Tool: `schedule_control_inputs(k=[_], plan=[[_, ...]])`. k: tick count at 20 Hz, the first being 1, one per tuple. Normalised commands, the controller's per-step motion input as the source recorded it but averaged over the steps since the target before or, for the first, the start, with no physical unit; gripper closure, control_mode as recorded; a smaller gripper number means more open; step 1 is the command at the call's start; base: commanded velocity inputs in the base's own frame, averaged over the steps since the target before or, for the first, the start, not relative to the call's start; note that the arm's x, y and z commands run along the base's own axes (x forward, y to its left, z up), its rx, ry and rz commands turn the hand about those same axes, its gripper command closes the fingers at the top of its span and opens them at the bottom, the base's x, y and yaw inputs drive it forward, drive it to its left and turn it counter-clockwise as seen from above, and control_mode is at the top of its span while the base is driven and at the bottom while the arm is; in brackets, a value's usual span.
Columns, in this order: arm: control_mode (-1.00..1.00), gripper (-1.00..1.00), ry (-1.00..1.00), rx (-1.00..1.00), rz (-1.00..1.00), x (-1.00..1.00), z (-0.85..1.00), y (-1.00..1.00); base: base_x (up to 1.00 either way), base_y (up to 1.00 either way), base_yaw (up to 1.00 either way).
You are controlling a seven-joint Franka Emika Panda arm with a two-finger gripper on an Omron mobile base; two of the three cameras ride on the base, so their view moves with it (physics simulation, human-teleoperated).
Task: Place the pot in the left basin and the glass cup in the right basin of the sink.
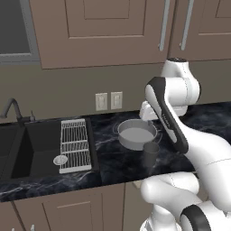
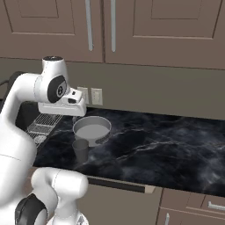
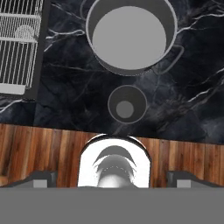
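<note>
Brown cabinet doors and two wall sockets back a dark marbled desk (image 1: 113, 158) into which the sink (image 1: 18, 135) is let at the left, its curved faucet (image 1: 12, 108) at the far edge. Neither vessel has been moved yet: the pot (image 3: 130, 36) sits on the desk just right of the sink, and the glass cup (image 3: 127, 104) stands just beside it toward the front edge, apart from it and upright. The right basin (image 1: 43, 146) carries the white wire rack (image 1: 74, 144) along the side nearest the pot, while the left basin (image 1: 6, 149) lies beyond it, so the pot has the longer trip. The end effector (image 2: 72, 115) hangs near the desk's front edge with its camera looking straight down at both vessels; its fingers (image 3: 41, 178) stand spread wide with nothing between them, which suits a descent onto a rim, probably the pot's.
</note>
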Motion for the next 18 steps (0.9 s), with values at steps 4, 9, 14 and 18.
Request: schedule_control_inputs(k=[4,9,14,18], plan=[[-1.0,-1.0,0.11,-0.03,0.0,0.17,-0.15,0.0,0.0,0.0,0.0],[-1.0,-1.0,-0.03,-0.05,0.03,0.25,-0.2,0.0,0.0,0.0,0.0],[-1.0,-1.0,-0.04,-0.03,0.01,-0.01,-0.23,0.0,0.0,0.0,0.0],[-1.0,-1.0,-0.01,0.03,0.0,-0.02,-0.32,0.07,0.0,0.0,0.0]])
